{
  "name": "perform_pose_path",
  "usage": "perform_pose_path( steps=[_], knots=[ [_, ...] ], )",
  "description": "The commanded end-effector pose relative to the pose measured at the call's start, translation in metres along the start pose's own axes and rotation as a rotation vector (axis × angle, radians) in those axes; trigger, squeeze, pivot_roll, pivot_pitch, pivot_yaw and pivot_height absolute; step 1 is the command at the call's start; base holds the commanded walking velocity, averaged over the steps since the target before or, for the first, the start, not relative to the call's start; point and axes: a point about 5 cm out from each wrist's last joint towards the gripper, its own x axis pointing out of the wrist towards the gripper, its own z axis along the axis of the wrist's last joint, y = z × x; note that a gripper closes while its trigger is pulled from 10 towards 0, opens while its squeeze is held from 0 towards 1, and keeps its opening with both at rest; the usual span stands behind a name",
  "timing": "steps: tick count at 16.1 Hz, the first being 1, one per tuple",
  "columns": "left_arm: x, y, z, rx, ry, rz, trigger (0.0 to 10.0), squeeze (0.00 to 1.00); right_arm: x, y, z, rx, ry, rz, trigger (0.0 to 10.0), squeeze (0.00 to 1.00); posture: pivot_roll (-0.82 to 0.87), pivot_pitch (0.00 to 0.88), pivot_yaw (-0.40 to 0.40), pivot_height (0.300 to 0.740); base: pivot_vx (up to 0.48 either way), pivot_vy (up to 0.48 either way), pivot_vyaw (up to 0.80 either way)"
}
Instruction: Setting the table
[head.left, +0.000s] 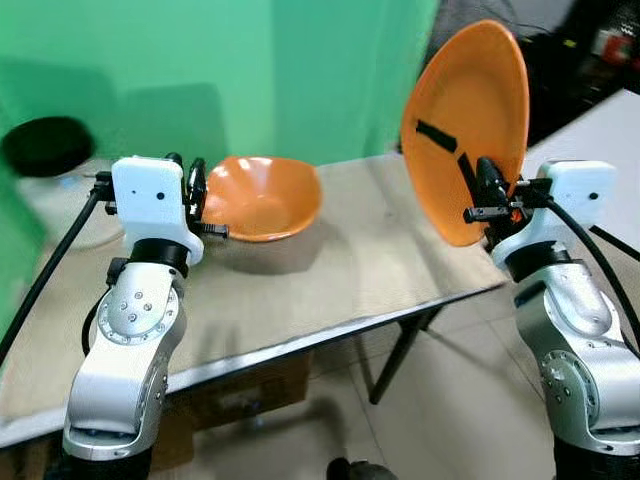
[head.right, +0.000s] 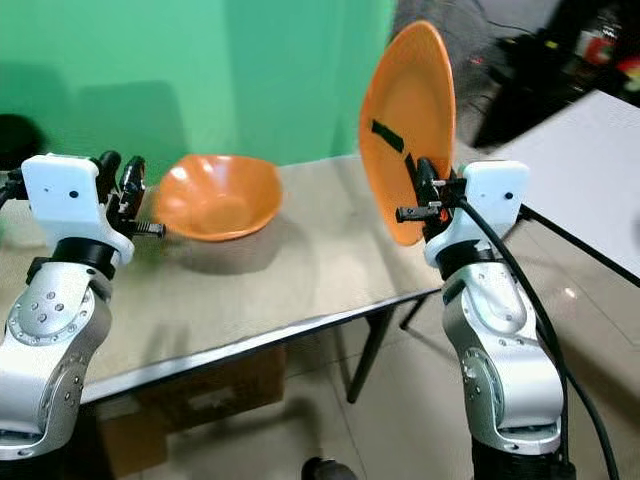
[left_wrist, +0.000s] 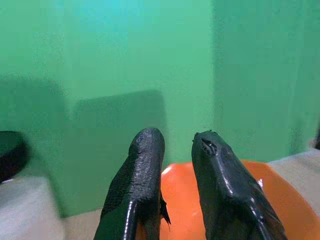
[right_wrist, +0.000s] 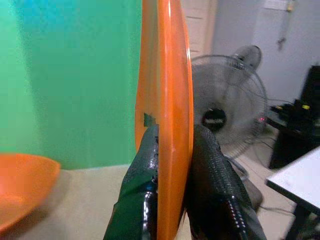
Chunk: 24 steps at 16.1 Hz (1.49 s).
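The right gripper (right_wrist: 172, 165) pinches an orange plate (head.left: 468, 120) upright above the table (head.left: 340, 270). The left gripper (left_wrist: 177, 145), fingers slightly spread, hovers beside the orange bowl (head.left: 262, 196)

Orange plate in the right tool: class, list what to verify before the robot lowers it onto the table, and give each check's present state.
1. Right tool shut on the orange plate, a finger on each face of the rim: ok.
2. Plate level for setting down: not ok, it stands on edge.
3. Bare table beside the plate: ok.
4. Orange bowl apart from the plate: ok.
5. Left tool beside and well above the bowl, fingers apart: ok; it does not touch.
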Motion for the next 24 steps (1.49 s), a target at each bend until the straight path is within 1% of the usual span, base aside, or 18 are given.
perform_pose_path(
  steps=[1, 9, 13, 16, 19, 20, 21, 24],
  knots=[
    [0.001, -0.002, -0.002, 0.001, 0.004, -0.009, 10.0, 0.0, -0.001, -0.001, 0.01, -0.014, -0.06, 0.001, 10.0, 0.0, -0.04, 0.0, -0.035, 0.74, 0.0, -0.259, -0.8],
    [0.0, -0.002, -0.001, 0.004, 0.002, -0.003, 10.0, 0.0, -0.001, 0.006, 0.004, -0.011, -0.041, 0.032, 10.0, 0.0, -0.04, 0.0, -0.043, 0.74, 0.0, -0.319, -0.76],
    [0.0, -0.002, 0.0, 0.006, 0.0, 0.0, 10.0, 0.0, -0.001, 0.007, 0.001, -0.012, -0.031, 0.049, 10.0, 0.0, -0.04, 0.0, -0.042, 0.74, 0.0, -0.325, 0.0],
    [0.001, -0.004, -0.008, 0.015, 0.024, -0.012, 10.0, 0.0, -0.005, -0.001, -0.012, -0.031, 0.051, 0.0, 10.0, 0.0, -0.05, 0.0, -0.029, 0.74, 0.0, -0.325, 0.0],
    [0.004, -0.006, -0.012, 0.024, 0.035, -0.04, 10.0, 0.0, -0.009, -0.005, -0.017, -0.035, 0.073, -0.014, 10.0, 0.0, -0.06, 0.0, -0.014, 0.74, 0.0, -0.326, 0.0],
    [0.004, -0.007, -0.016, 0.022, 0.047, -0.048, 10.0, 0.0, -0.013, -0.008, -0.019, -0.033, 0.082, -0.034, 10.0, 0.0, -0.06, 0.0, -0.014, 0.74, 0.0, -0.326, 0.0],
    [0.004, -0.008, -0.018, 0.018, 0.055, -0.052, 10.0, 0.0, -0.015, -0.01, -0.021, -0.027, 0.089, -0.048, 10.0, 0.0, -0.08, 0.005, 0.004, 0.74, 0.0, -0.322, 0.0],
    [0.003, -0.01, -0.024, 0.015, 0.073, -0.065, 10.0, 0.0, -0.018, -0.014, -0.025, -0.022, 0.105, -0.077, 10.0, 0.0, -0.08, 0.005, 0.004, 0.74, 0.0, -0.328, 0.0]
  ],
)
